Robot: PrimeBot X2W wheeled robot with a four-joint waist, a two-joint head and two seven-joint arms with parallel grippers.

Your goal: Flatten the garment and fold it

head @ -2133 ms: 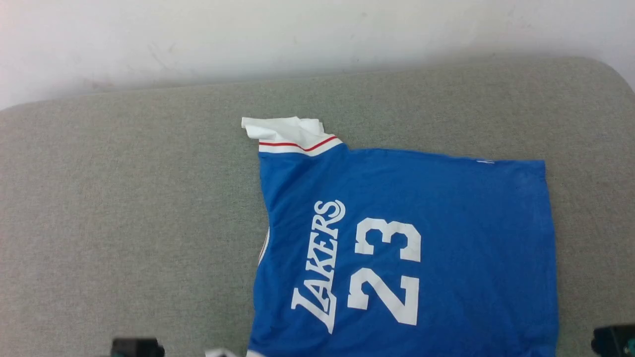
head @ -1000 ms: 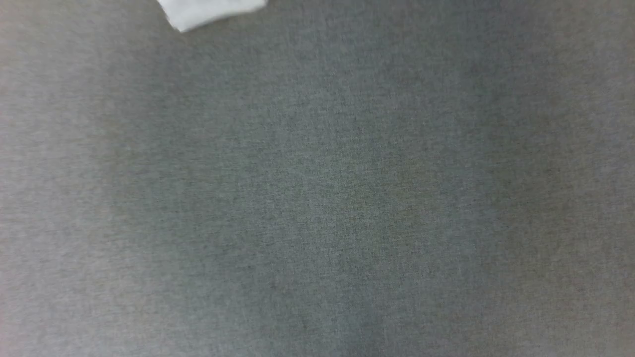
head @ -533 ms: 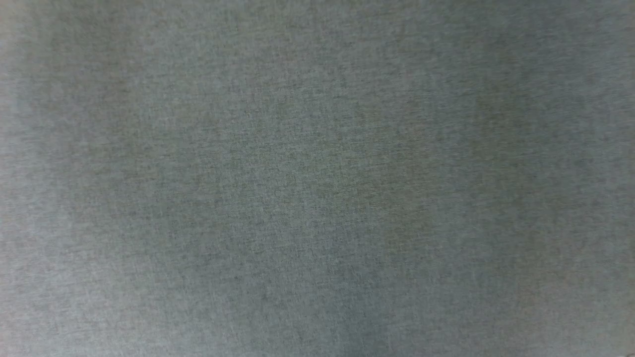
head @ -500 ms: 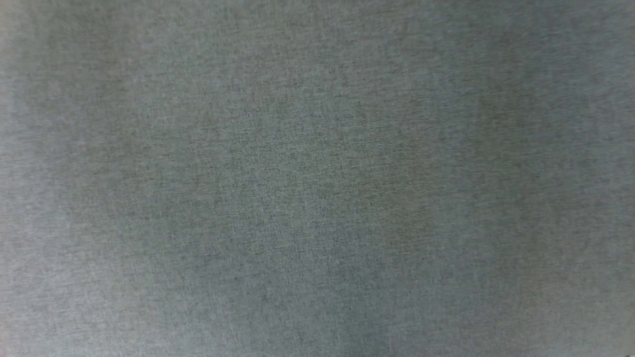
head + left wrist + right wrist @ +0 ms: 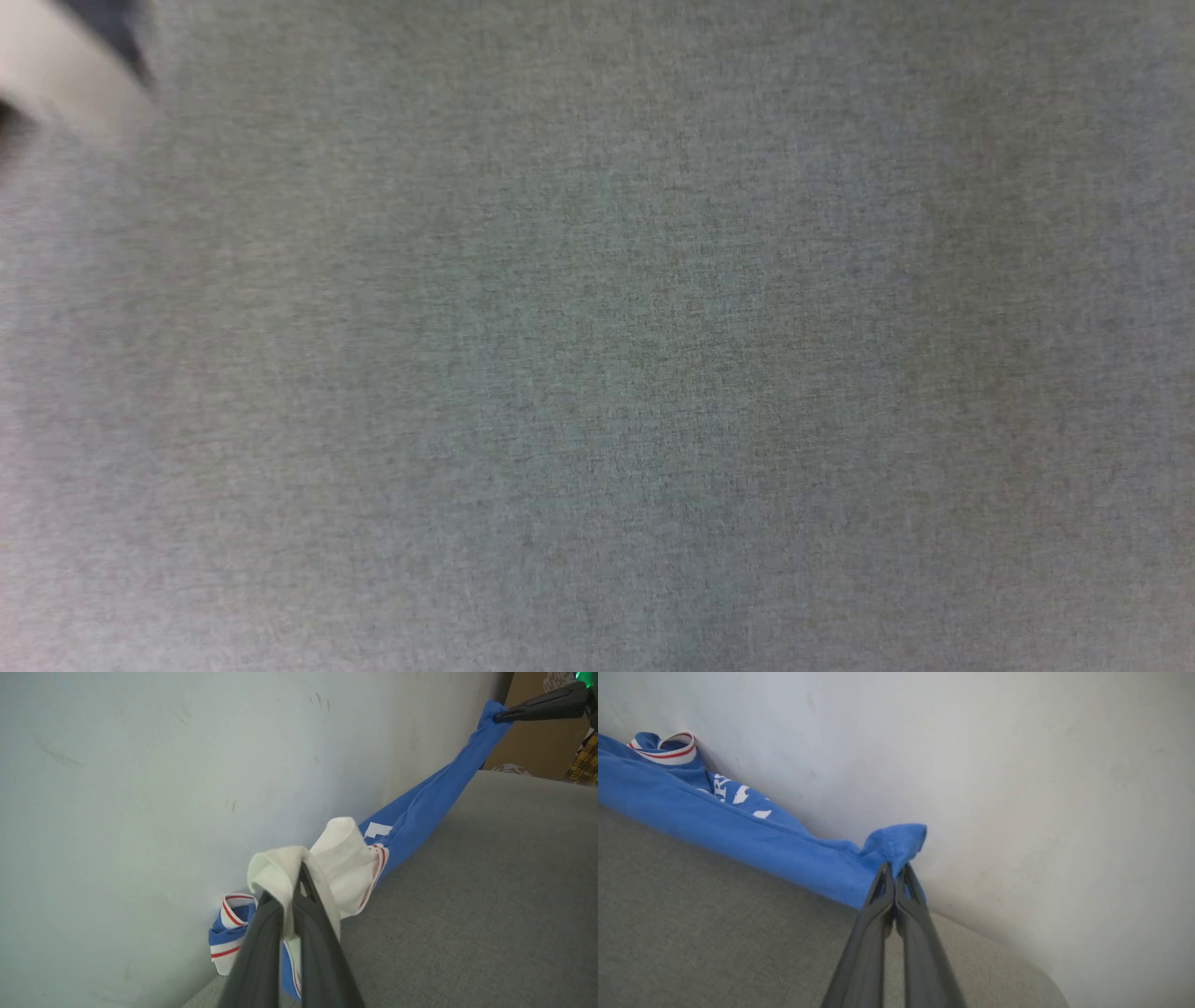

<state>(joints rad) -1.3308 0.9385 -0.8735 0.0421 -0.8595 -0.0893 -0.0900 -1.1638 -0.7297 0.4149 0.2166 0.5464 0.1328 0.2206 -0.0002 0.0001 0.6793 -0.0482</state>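
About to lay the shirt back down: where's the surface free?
Free: the grey woven-fabric surface on the near side of the stretched royal-blue jersey T-shirt. Crowded: the strip along the pale wall, where the shirt hangs between left pincer and right pincer.

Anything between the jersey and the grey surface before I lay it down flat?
Nothing visible. The garment hangs stretched between the left gripper and right gripper, both shut on it, above the grey surface; the wall stands close behind it.
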